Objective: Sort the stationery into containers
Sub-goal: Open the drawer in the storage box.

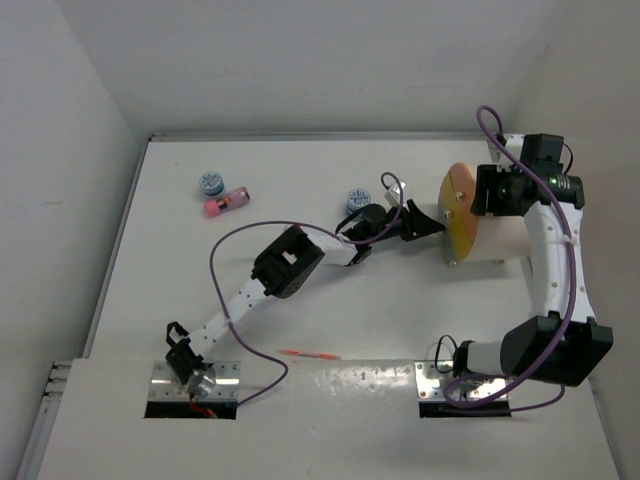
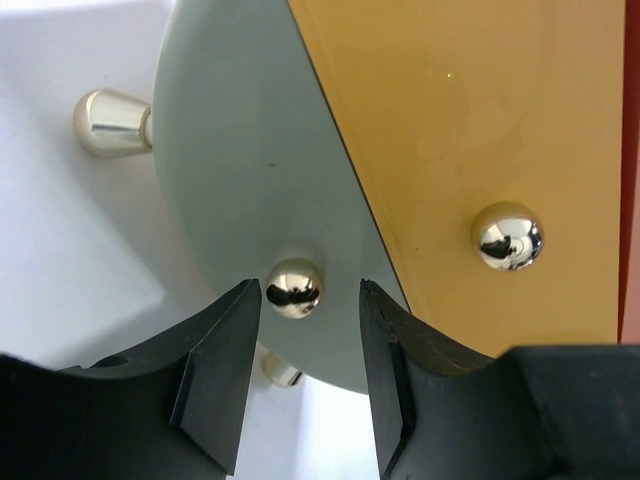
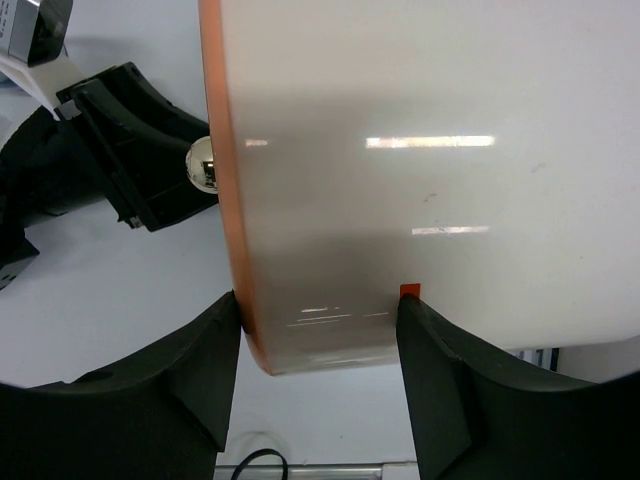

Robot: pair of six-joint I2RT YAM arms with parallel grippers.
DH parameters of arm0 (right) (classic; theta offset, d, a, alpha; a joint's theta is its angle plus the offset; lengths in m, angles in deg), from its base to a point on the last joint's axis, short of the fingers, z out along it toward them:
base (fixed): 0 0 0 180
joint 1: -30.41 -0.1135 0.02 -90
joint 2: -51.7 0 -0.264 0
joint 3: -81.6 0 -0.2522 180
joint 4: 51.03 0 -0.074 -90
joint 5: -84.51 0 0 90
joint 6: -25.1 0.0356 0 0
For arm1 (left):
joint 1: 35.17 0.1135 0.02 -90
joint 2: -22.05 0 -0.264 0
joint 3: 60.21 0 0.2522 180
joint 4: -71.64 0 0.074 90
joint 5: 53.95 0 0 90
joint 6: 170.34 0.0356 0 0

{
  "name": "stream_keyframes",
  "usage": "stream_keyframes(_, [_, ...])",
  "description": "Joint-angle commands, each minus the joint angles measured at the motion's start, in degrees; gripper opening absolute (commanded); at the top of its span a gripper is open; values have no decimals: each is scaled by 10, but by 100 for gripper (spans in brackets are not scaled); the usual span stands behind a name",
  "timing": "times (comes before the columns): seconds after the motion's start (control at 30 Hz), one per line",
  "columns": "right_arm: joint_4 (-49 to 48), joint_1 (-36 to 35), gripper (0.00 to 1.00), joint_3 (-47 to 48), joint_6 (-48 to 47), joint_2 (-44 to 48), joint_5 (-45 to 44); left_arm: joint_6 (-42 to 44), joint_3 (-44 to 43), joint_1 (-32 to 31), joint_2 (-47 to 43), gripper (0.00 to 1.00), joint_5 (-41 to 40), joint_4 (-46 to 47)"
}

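A white table (image 1: 180,290) sits inside a plain, pale enclosure, with a back wall (image 1: 320,60) behind it and a left wall (image 1: 60,150) and right wall (image 1: 605,90) closing the sides (all bare and matte). The light is soft and even, casting only faint shadows. At the lower left corner, pale rails (image 1: 35,420) run beside the tabletop, possibly a frame edge.

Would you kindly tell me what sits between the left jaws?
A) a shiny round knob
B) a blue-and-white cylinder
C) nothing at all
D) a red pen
A: the left wrist view shows the drum's shiny knob between the left jaws, with a gap on either side.
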Motion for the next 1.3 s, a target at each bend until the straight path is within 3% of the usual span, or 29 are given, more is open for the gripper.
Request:
stream_keyframes(0.0, [27, -1, 57, -7, 17, -20, 29, 2, -33, -6, 11, 50, -7, 13])
stream_keyframes(0.27, [32, -1, 57, -14, 10, -22, 7, 6, -56, -8, 22, 54, -19, -8])
stream_keyframes(0.9, [37, -1, 57, -25, -10, -20, -7, -3, -51, -26, 24, 46, -18, -13])
stream_keyframes(1.27, [40, 0, 57, -24, -9, -22, -6, -13, -39, -30, 20, 47, -20, -10])
